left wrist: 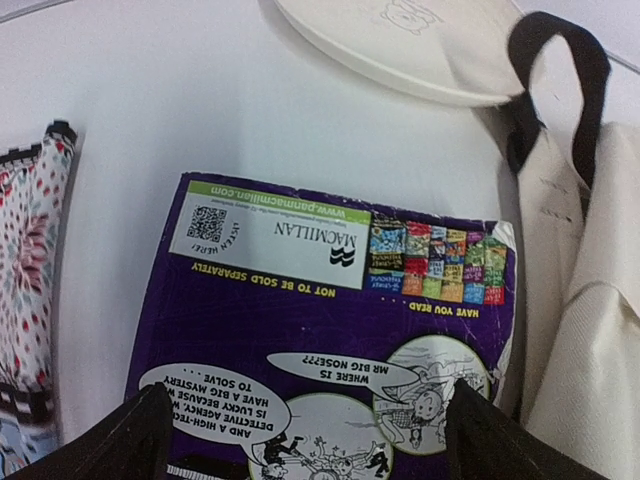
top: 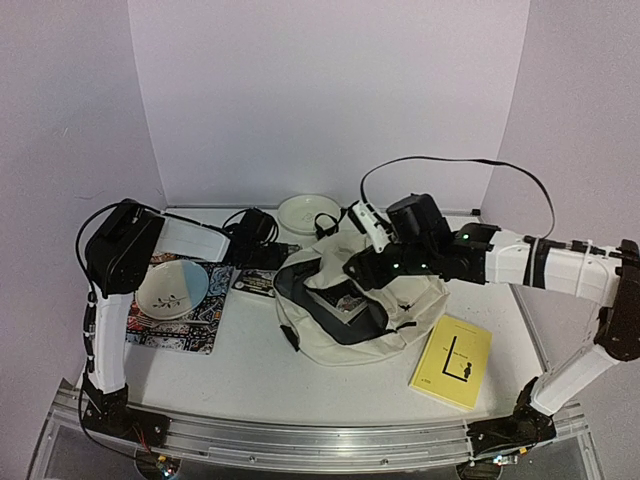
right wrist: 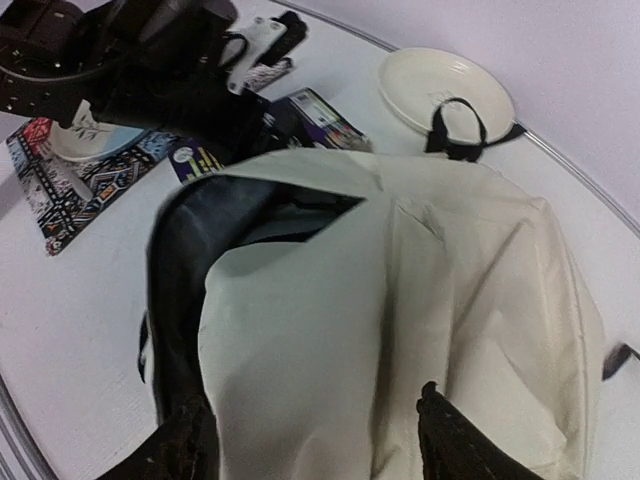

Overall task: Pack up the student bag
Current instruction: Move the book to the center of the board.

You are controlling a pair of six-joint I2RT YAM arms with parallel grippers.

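Student bag [top: 345, 320] lies open mid-worktop [top: 250, 370], with pale walls on three sides.
Right jaws are spread with the bag's cream fabric bulging between them and its dark mouth just left. Left jaws are spread over a purple paperback [left wrist: 300, 340], the bag's edge just right, with bare worktop beyond reaching a cream plate [left wrist: 400, 40].

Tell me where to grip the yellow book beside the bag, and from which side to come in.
Take the yellow book by its right long edge, coming down from above with the right gripper, the nearer arm. It lies flat and closed on the table, so probably only an edge offers a pinch, and that edge faces away from the student bag, leaving the jaws room.
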